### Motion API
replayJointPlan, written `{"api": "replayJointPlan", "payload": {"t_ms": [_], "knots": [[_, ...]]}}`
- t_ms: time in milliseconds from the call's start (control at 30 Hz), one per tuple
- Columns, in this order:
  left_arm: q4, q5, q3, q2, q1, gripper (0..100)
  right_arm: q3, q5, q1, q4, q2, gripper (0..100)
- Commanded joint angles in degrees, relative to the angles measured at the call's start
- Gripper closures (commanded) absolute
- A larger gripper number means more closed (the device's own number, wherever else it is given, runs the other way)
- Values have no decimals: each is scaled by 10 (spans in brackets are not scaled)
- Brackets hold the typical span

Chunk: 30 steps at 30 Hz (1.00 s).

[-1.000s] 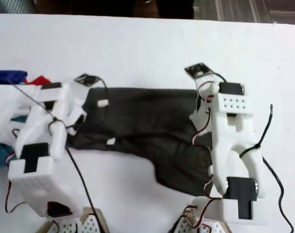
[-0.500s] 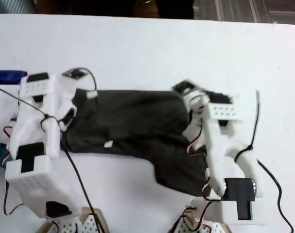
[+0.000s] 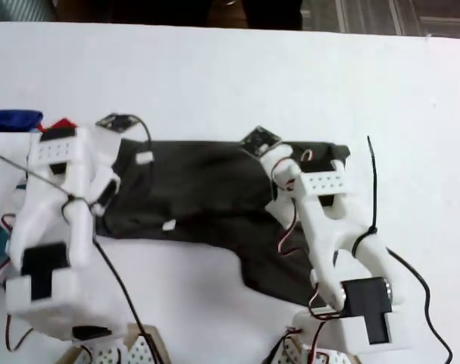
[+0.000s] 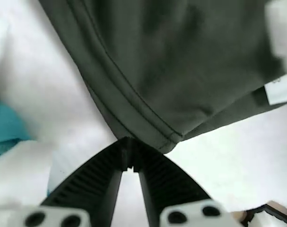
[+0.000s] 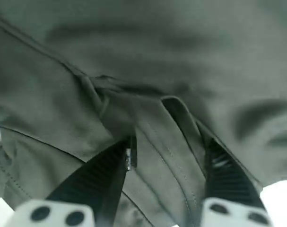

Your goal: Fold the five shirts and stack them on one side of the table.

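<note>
at dark shirt (image 3: 207, 197) hem, left gripper (image 4: 128, 151) clamped tight on cloth edge; over same shirt's wrinkled part, right gripper (image 5: 169, 144) spread apart, fold between jaws.

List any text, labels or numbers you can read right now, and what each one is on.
No text can be read.
The white tag on the dark shirt, left wrist view: a faint mark, too blurred to read.
A small white tag, high view: too small to read.
</note>
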Motion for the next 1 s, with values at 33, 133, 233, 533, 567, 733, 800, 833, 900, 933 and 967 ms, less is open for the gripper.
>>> {"api": "replayJointPlan", "payload": {"t_ms": [33, 133, 233, 533, 567, 733, 800, 833, 900, 933, 967], "knots": [[-35, 5, 57, -84, 15, 972, -1, 7, -10, -8, -22, 887], [-33, 5, 63, -99, 15, 972, -1, 7, -7, -9, -22, 904], [-31, 5, 65, -103, 15, 972, 0, 7, -6, -11, -20, 846], [-11, 5, 65, -104, 15, 972, -18, 7, -6, -20, 74, 823], [-11, 5, 65, -104, 15, 972, -21, 7, -6, -20, 80, 830], [-11, 5, 65, -103, 15, 972, -35, -5, -6, -9, 76, 991], [-12, 5, 65, -101, 15, 972, -47, -33, 0, 15, 58, 965], [-14, 5, 65, -100, 15, 972, -53, -39, 1, 26, 45, 979], [-16, 5, 65, -100, 15, 972, -62, -41, 3, 47, 8, 978], [-16, 5, 65, -100, 15, 972, -64, -41, 3, 54, -13, 980], [-16, 5, 65, -100, 15, 972, -64, -41, 2, 61, -34, 980]]}}
